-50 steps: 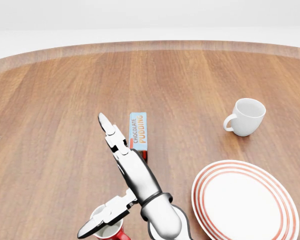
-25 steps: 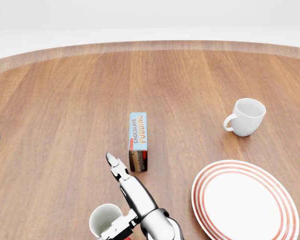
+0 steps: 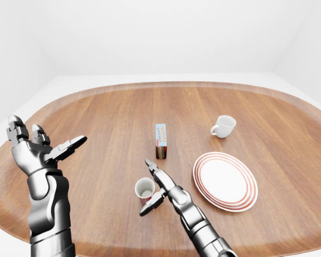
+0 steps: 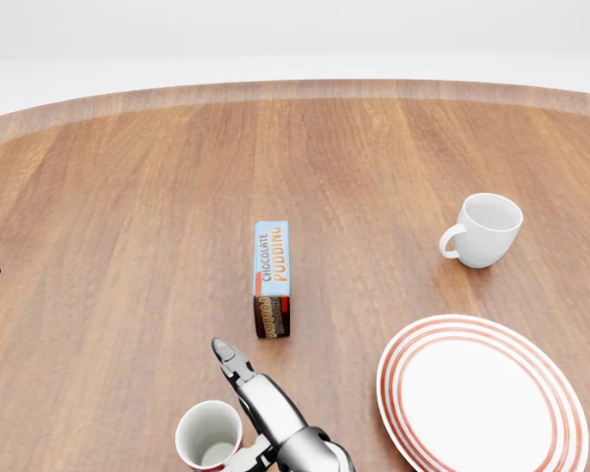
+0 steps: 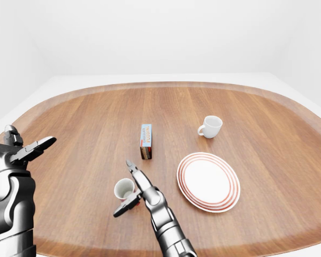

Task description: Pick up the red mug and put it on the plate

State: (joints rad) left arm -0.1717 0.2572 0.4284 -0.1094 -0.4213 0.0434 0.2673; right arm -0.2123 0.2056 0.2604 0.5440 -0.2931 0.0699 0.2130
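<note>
The red mug [image 4: 208, 435], white inside, stands upright on the wooden table near the bottom of the head view. My right hand [image 3: 146, 187] is open at the mug's right side. One finger [image 4: 226, 356] points past its rim and the thumb [image 3: 144, 210] reaches below it. The fingers are not closed round the mug. The white plate [image 3: 224, 180] with red rings lies to the right of the mug, empty. My left hand [image 3: 48, 138] is open and raised at the left of the left-eye view, far from the mug.
A chocolate pudding box [image 3: 161, 140] stands just above the mug and hand. A white cup [image 3: 223, 126] stands above the plate. The round table's rim [image 3: 96, 235] curves close below the mug.
My right hand has dropped and pulled back toward the bottom of the head view, beside the mug. More of the mug's rim now shows. Mug, box, cup and plate have not moved.
</note>
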